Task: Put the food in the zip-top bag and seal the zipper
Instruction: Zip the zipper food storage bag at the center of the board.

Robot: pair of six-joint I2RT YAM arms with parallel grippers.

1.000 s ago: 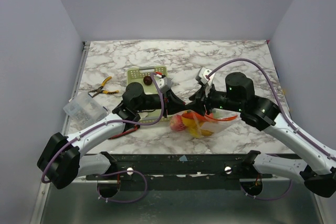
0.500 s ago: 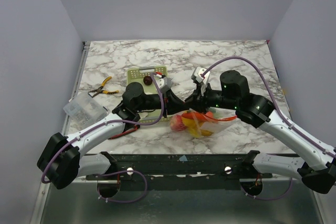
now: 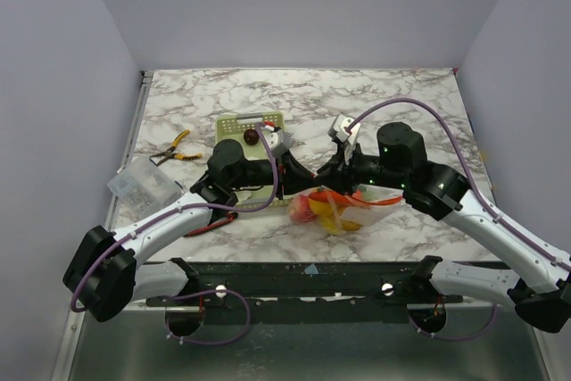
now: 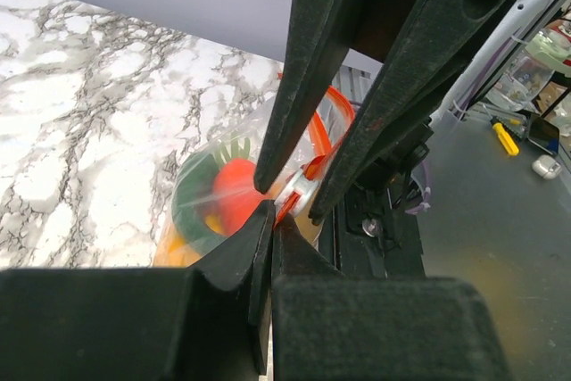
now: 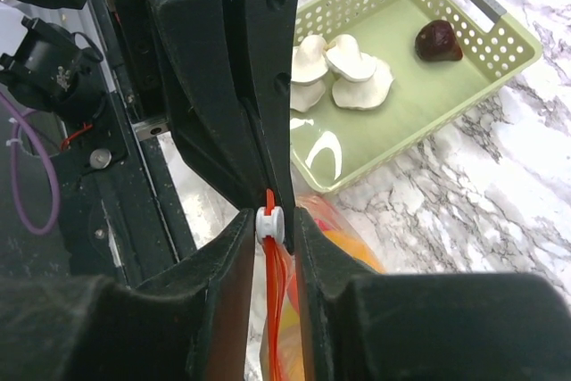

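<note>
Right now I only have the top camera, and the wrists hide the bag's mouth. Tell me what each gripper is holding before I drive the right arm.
Observer: The right gripper is closing on the white slider that rides the zipper.
Operator: Now the left one.
Observer: The left gripper is shut on the zip-top bag at its mouth edge, right beside that slider.
Operator: Report the basket.
Observer: Besides the dark red piece, several white pieces lie in the green basket, at the end nearer the arms.
</note>
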